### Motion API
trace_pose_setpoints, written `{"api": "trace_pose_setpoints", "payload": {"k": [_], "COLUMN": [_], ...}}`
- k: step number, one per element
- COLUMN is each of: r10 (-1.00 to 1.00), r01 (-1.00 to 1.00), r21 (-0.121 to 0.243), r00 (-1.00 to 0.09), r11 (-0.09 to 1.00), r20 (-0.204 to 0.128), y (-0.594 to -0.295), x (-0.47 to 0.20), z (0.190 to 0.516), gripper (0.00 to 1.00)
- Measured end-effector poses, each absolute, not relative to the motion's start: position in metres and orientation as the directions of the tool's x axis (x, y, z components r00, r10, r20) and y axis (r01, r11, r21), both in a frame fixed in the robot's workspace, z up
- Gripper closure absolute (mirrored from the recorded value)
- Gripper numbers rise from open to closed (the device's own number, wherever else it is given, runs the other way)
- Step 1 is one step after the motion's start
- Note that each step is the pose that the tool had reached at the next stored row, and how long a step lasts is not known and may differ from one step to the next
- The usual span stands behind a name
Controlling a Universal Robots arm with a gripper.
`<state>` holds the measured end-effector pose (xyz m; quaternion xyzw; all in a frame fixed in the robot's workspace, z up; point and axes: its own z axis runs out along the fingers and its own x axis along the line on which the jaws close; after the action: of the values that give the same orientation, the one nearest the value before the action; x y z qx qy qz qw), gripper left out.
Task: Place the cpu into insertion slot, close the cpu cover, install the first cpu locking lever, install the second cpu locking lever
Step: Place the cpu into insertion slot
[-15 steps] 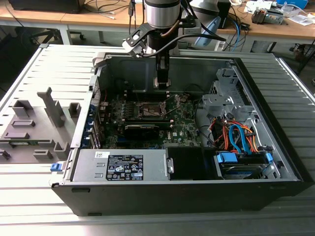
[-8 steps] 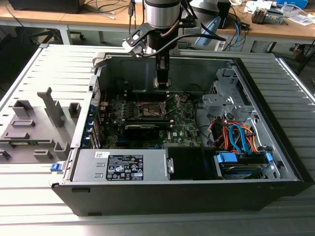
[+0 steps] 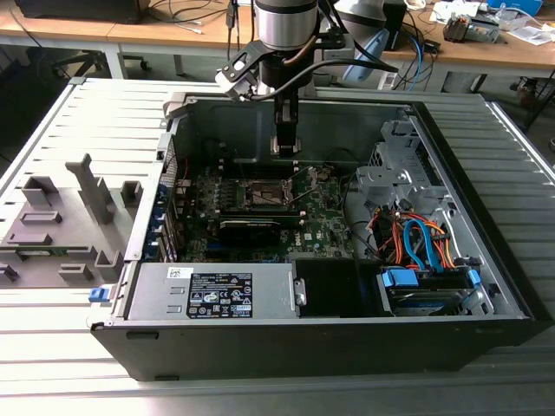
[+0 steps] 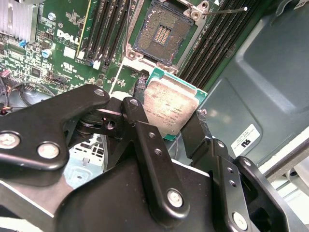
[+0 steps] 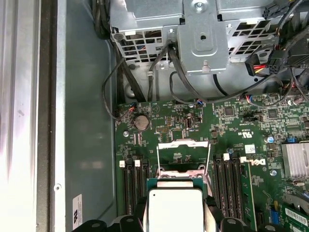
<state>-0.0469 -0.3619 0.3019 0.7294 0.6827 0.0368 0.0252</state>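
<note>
Open black metal computer case (image 3: 329, 351) holds green motherboard (image 3: 323, 224); its square pin socket (image 4: 159, 33) sits bare. Black two-finger gripper (image 4: 165, 116) clamps small silver-grey square cpu (image 4: 171, 104), tilted, near socket, not seated.

silver-grey arm (image 3: 286, 22), black cables (image 3: 342, 62) looping off it, chunky matte-black gripper (image 4: 166, 116) links, shiny round screws (image 4: 175, 197) dotted all over
</note>
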Motion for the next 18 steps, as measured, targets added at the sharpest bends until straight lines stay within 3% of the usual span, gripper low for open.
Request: {"api": "trace_pose_setpoints", "payload": {"k": [18], "r10": [0.997], "r01": [0.993], "r21": [0.087], "r00": [0.076], "r11": [-0.077], "r20": [0.019], "y": [-0.3619], "x": [-0.0468], "z": [0.3020], "gripper": [0.46]}}
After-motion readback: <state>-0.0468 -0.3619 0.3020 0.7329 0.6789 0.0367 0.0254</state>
